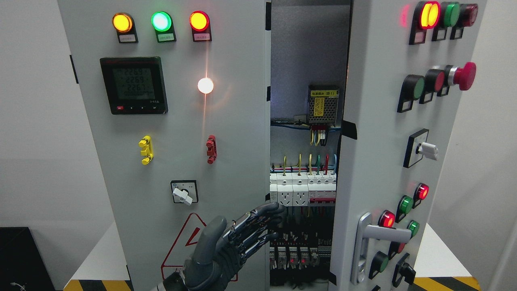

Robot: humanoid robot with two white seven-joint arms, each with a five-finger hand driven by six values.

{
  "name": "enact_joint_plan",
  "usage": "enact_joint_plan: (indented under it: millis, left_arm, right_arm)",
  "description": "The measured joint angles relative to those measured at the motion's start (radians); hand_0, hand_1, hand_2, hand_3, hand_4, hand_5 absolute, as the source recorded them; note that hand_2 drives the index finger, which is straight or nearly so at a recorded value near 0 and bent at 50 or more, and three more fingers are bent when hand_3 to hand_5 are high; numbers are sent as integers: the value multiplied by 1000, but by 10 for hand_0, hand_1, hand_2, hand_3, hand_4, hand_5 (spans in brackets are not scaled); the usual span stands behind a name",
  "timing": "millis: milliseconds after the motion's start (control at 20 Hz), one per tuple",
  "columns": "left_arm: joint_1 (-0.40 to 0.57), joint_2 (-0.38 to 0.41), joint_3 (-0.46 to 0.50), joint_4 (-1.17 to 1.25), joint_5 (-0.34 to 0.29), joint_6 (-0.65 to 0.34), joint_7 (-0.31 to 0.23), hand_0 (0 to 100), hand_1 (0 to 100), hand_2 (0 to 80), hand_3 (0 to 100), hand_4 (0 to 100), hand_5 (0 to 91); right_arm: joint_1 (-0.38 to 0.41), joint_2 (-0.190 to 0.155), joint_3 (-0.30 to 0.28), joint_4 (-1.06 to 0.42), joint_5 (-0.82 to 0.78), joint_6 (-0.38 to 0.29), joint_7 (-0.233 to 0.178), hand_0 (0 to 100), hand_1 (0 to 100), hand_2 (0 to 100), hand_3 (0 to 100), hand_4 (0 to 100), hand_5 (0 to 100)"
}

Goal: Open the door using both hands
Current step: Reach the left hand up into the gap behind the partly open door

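A grey electrical cabinet fills the head view. Its left door (226, 133) carries lamps, a meter and switches and stands slightly ajar. The right door (375, 153) is swung outward, with a silver lever handle (373, 238) low on it. Between them the gap shows breakers and wiring (303, 190). My left hand (258, 226) rises from the bottom edge, its dark fingers spread and stretched toward the inner edge of the left door, holding nothing. The right arm is out of view.
The cabinet stands on a white table (97, 254) with yellow-black hazard tape at its front edge. A black box (20, 254) sits at lower left. A red emergency button (464, 75) and other knobs protrude from the right door.
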Motion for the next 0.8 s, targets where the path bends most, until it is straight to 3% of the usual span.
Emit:
enact_joint_plan:
  millis: [551,802]
  left_arm:
    - [-350,30,-141,3,337,17,1,0,0,0,0,0,0]
    - [-440,2,-192,23,418,53,4,0,0,0,0,0,0]
  right_arm:
    - [0,0,0,0,0,0,0,192,0,0,0,0,0]
    - [0,0,0,0,0,0,0,192,0,0,0,0,0]
